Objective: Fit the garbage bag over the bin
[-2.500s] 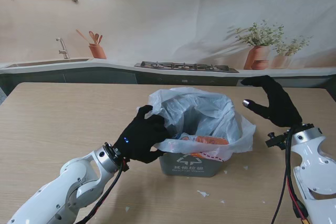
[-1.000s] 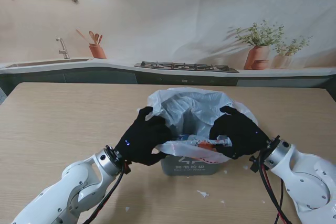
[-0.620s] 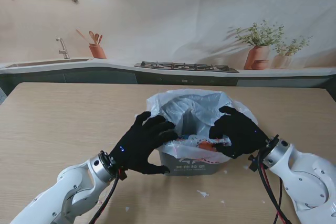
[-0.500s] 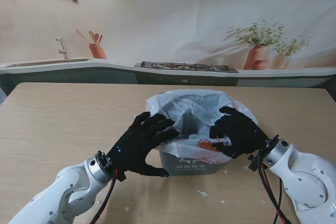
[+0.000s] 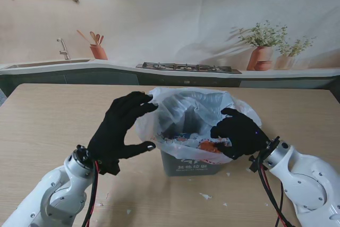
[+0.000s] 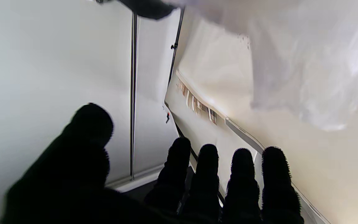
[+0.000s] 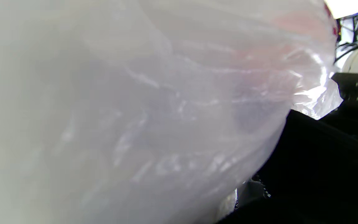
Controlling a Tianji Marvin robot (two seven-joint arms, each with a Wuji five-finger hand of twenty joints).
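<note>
Your right hand (image 5: pixel 239 134) grips the garbage bag (image 5: pixel 194 111) at the bin (image 5: pixel 192 164); left hand (image 5: pixel 118 128) splayed, empty — regrip left edge, pull down.

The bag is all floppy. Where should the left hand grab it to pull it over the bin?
Probably the loose edge of the bag on the left side, coming in from the left. That edge puffs out past the bin and hangs free right beside the open left hand. The right hand already grips the other side.
</note>
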